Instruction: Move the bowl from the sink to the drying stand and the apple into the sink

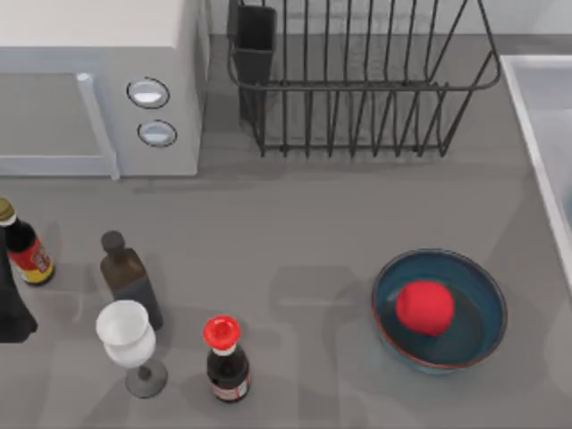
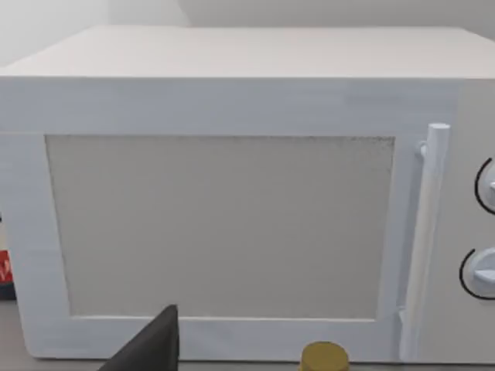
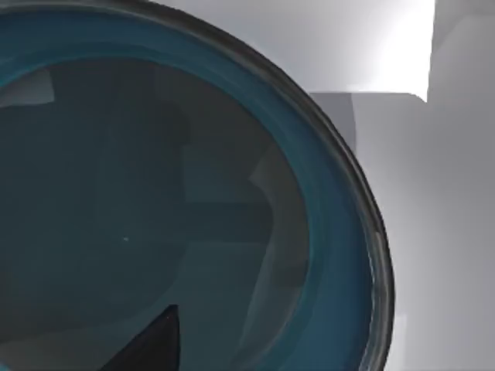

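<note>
Right gripper is hovering just over the bowl, grip impossible to tell; left gripper is sitting parked facing the microwave, likewise unclear.

a boxy white microwave oven with a vertical bar handle and two round knobs stands at the table's far left; the left wrist view faces its grey door window. on the grey tabletop near the left front, a dark bottle with a yellow cap and red-yellow label sits at the left edge. a dark brown square bottle with a black stopper stands just behind a white stemmed goblet. right of the goblet stands a small dark bottle with a bright red cap.
</note>
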Robot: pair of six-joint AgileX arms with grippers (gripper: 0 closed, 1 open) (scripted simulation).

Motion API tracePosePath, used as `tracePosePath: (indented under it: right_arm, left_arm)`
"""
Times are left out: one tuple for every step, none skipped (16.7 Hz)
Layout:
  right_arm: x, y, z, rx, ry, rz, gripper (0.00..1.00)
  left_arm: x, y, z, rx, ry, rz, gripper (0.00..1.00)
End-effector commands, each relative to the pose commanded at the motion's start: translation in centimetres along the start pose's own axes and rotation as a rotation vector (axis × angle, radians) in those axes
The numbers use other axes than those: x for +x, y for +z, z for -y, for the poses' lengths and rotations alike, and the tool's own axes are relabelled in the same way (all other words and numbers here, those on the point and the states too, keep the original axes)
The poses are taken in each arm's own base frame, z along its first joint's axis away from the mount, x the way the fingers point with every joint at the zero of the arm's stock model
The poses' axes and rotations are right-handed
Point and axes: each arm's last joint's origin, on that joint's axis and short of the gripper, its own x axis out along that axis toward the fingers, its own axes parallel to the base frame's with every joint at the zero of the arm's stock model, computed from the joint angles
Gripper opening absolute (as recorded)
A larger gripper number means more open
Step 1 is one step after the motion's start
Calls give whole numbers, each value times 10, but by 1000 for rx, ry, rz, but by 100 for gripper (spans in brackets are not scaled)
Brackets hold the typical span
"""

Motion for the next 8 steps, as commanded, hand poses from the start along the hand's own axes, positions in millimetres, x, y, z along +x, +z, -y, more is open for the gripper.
tracePosePath:
  right_arm:
    - [15, -1, 0, 0, -1, 2, 100]
    - [27, -2, 0, 0, 0, -1, 100]
    - [36, -3, 0, 0, 2, -5, 100]
    - [41, -4, -1, 0, 3, -8, 100]
    - [41, -4, -1, 0, 3, -8, 100]
    - [41, -4, -1, 0, 3, -8, 100]
    - [41, -4, -1, 0, 3, -8, 100]
    - [41, -4, -1, 0, 3, -8, 92]
  left_arm:
    - [0, 0, 0, 0, 0, 0, 100]
    - [0, 0, 0, 0, 0, 0, 100]
    - [0, 0, 0, 0, 0, 0, 100]
    - [0, 0, 0, 0, 0, 0, 100]
    - [0, 0, 0, 0, 0, 0, 100]
    - [0, 0, 0, 0, 0, 0, 100]
    - [0, 0, 0, 0, 0, 0, 100]
    - [0, 0, 0, 0, 0, 0, 100]
